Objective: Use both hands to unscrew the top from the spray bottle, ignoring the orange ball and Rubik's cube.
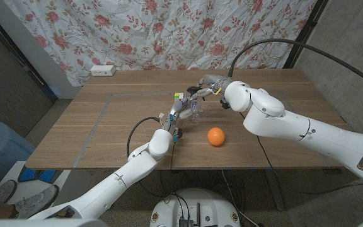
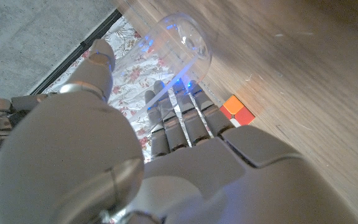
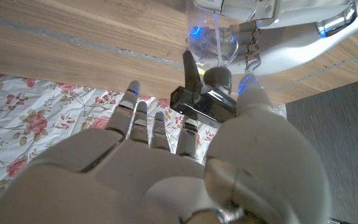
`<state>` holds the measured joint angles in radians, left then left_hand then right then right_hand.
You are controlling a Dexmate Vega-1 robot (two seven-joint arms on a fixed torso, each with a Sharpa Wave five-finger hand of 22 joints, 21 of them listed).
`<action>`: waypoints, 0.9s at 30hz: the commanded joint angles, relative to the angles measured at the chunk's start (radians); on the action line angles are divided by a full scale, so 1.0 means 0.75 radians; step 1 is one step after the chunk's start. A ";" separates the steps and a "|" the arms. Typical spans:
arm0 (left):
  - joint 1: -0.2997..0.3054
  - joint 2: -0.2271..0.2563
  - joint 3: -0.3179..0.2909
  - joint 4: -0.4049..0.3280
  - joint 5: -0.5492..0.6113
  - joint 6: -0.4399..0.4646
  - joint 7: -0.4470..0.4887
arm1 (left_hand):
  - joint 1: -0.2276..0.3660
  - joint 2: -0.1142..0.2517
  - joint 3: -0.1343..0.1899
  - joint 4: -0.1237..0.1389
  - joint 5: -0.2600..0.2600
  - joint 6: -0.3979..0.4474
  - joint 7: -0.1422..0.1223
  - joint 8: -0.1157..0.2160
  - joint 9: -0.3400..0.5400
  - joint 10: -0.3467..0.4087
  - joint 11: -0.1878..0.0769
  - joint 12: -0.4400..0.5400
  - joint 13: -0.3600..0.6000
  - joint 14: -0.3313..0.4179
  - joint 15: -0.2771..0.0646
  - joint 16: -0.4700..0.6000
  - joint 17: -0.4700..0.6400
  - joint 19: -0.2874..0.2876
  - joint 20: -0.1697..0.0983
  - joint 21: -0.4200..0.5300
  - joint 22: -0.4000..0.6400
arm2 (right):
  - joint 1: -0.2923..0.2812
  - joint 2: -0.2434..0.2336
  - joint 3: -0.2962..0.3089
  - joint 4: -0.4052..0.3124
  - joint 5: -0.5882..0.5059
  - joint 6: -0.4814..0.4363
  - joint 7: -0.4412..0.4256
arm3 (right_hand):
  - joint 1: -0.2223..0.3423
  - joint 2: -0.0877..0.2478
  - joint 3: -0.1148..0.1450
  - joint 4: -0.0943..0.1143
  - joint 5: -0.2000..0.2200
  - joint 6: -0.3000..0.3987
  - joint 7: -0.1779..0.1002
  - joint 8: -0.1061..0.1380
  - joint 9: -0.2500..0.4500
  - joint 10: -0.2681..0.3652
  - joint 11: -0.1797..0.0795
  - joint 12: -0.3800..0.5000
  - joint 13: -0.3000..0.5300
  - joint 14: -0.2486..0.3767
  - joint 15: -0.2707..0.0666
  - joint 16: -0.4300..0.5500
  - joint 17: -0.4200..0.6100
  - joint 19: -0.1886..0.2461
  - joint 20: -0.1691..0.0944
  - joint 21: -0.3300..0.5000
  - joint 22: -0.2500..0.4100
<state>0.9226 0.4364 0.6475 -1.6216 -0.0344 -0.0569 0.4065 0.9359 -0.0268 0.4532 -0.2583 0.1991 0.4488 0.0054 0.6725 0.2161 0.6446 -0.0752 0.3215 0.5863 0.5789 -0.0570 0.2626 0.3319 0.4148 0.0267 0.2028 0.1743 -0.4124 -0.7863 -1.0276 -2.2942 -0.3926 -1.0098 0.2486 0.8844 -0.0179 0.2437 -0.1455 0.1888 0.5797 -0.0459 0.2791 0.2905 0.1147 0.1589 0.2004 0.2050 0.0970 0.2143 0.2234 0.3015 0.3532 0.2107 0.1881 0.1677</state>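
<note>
Near the table's middle, the left hand (image 1: 174, 121) is gripping the clear spray bottle (image 1: 193, 111) by its body, while the right hand (image 1: 205, 87) is partly open around the black top (image 3: 204, 101) from the far side, with the bottle's long axis running between them.

Mid-table: left hand (image 1: 176, 117) wrapped around clear spray bottle (image 1: 192, 111). Right hand (image 1: 208, 87) partly open around bottle's top from far side. Rubik's cube (image 1: 179, 96) just behind left hand. Orange ball (image 1: 215, 136) near, on wooden table (image 1: 106, 135). White power strip (image 1: 103, 70) at far edge; floral curtain (image 1: 169, 31) behind.
</note>
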 commanded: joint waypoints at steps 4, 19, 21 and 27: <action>0.001 -0.003 0.001 -0.001 0.000 0.011 -0.003 | -0.245 0.273 0.130 0.122 0.000 0.075 0.019 0.009 0.007 0.023 -0.004 0.005 0.004 0.007 -0.053 0.008 0.006 0.009 0.009 0.005 0.007 | -0.021 0.027 0.002 0.021 -0.022 -0.005 -0.038 | 0.047 0.009 0.020 -0.022 0.003 0.078 -0.046 0.041 0.011 0.028 -0.017 0.016 0.003 0.029 0.001 0.017 0.003 0.028 0.000 0.007 0.004; -0.008 -0.002 0.005 0.010 -0.002 -0.006 -0.018 | -0.245 0.272 0.130 0.122 0.000 0.075 0.018 0.008 0.008 0.025 -0.006 0.005 0.005 0.007 -0.049 0.009 0.006 0.009 0.009 0.005 0.007 | -0.046 0.042 0.013 0.031 -0.030 -0.018 -0.084 | 0.116 0.010 0.045 -0.031 -0.003 0.243 -0.128 0.120 0.002 0.100 -0.079 0.028 0.001 0.070 -0.032 0.036 0.005 0.083 -0.002 0.015 0.003; -0.008 -0.005 0.005 0.004 -0.002 0.012 -0.014 | -0.246 0.272 0.130 0.123 0.000 0.074 0.018 0.007 0.008 0.025 -0.007 0.005 0.005 0.007 -0.051 0.009 0.007 0.009 0.009 0.005 0.007 | -0.045 0.046 0.010 0.036 -0.034 -0.023 -0.089 | 0.120 0.011 0.047 -0.031 -0.003 0.249 -0.134 0.123 0.001 0.103 -0.081 0.028 0.001 0.077 -0.036 0.040 0.006 0.087 -0.003 0.015 0.002; -0.015 -0.005 0.008 0.013 -0.002 -0.003 -0.022 | -0.246 0.272 0.130 0.123 -0.001 0.078 0.020 0.008 0.009 0.025 -0.006 0.004 0.005 0.006 -0.052 0.009 0.007 0.008 0.009 0.005 0.007 | -0.054 0.053 0.012 0.048 -0.039 -0.016 -0.110 | 0.156 0.017 0.060 -0.037 -0.003 0.299 -0.146 0.147 -0.003 0.123 -0.108 0.029 0.001 0.092 -0.057 0.048 0.009 0.112 -0.008 0.018 0.002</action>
<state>0.9183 0.4346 0.6502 -1.6191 -0.0343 -0.0535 0.3977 0.9359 -0.0268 0.4534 -0.2580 0.1991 0.4491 0.0056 0.6741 0.2212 0.6483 -0.0715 0.3164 0.5864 0.5789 -0.0570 0.2626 0.3317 0.4148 0.0267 0.2028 0.1744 -0.4435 -0.7562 -1.0206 -2.2710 -0.4155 -1.0219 0.1890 0.9859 -0.0037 0.2797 -0.1728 0.1893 0.7879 -0.1577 0.3813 0.2871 0.1985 0.0821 0.2158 0.2044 0.1632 0.1768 0.2516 0.3044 0.4252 0.2039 0.1930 0.1678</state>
